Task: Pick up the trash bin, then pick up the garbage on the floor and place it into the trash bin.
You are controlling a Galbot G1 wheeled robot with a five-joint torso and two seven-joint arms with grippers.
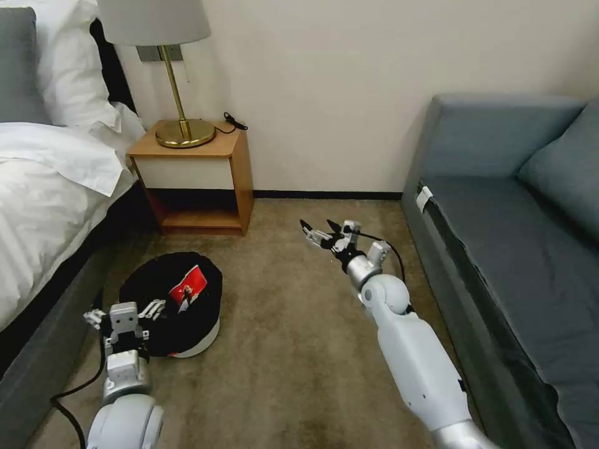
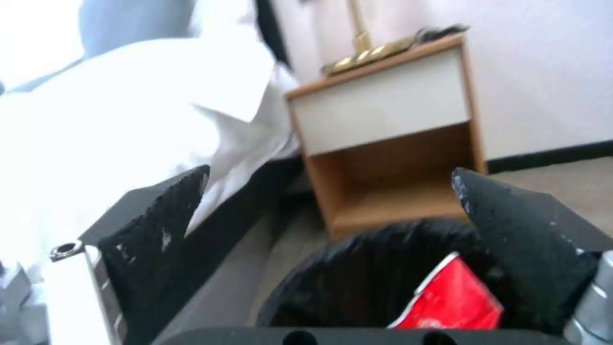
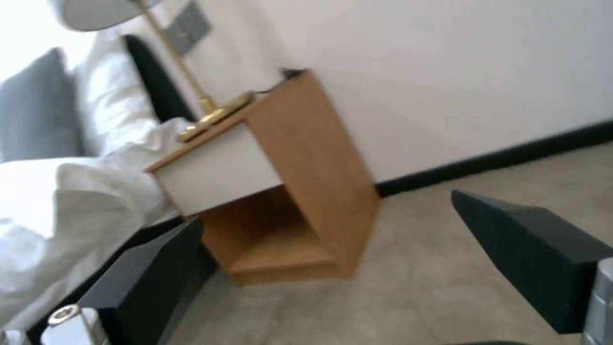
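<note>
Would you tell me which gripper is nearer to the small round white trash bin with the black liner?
The left. The left gripper sits at the small round white trash bin with the black liner, fingers open at its near rim. The right gripper hangs over bare carpet, well off toward the sofa.

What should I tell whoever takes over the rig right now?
Left gripper: open at the near rim of the trash bin, not lifting it.
Right gripper: open and empty, held over bare carpet between nightstand and sofa.
Done: a red-and-white packet lies in the bin.
Left: pick up the bin; no other garbage is visible on the floor here.
</note>
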